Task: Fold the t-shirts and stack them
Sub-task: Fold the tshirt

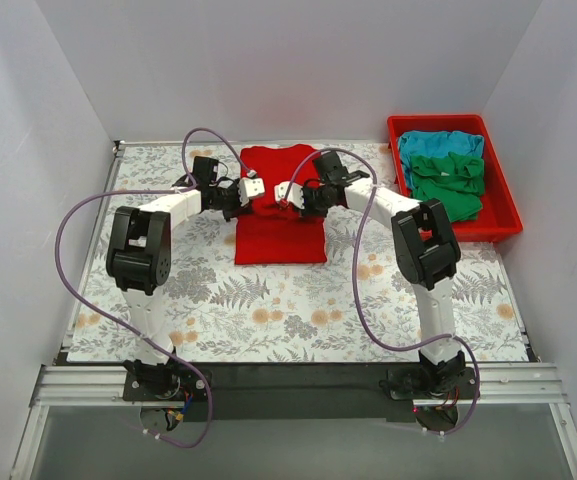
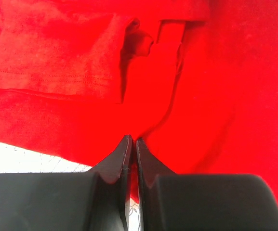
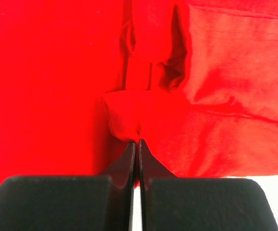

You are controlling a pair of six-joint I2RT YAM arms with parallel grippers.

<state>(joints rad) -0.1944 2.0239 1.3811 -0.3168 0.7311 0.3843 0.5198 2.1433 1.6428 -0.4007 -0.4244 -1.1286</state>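
Observation:
The bright red t-shirt (image 1: 278,238) lies partly folded in the middle of the table, a sleeve doubled over its upper part (image 2: 57,53). My left gripper (image 1: 256,187) is shut, pinching red cloth at the shirt's left side (image 2: 133,140). My right gripper (image 1: 283,192) is shut on a small fold of the same shirt from the right (image 3: 137,142). The two grippers nearly meet over the shirt's upper half. The dark green t-shirt (image 1: 450,184) and the turquoise t-shirt (image 1: 438,143) lie crumpled in the tray.
A rigid red plastic tray (image 1: 505,226) stands at the back right corner. A floral cloth (image 1: 268,310) covers the table. White walls close in the left, back and right sides. Purple cables loop over both arms.

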